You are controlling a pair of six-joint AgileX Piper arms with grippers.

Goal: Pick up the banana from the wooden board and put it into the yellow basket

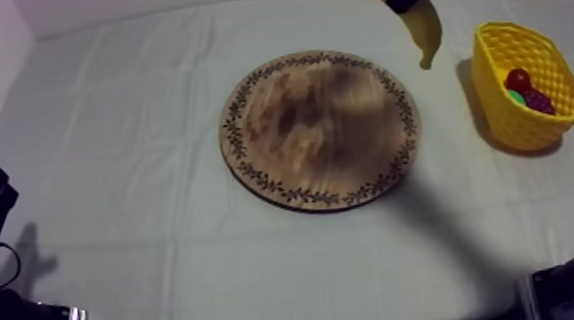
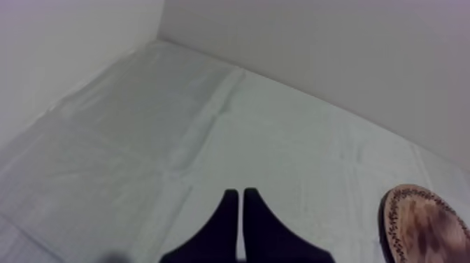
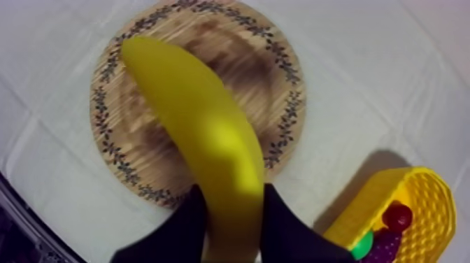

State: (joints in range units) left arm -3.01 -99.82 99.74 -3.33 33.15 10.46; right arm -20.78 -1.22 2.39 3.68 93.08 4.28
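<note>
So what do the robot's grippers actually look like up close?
Both are plain black. The left gripper has two smooth fingers, broad at the base and tapering to narrow, rounded tips. The right gripper has the same matt black tapered fingers. No markings show on either.

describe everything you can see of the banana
The banana is a smooth, plain yellow, curved toy that looks like plastic, with no marks visible. The right pincer is shut around the banana's middle, gripping it from both sides. It hangs in the air with one tip pointing down, clear of the wooden board and not yet over the yellow basket; the top view shows it between the two. Nothing but the pincer touches it.
</note>
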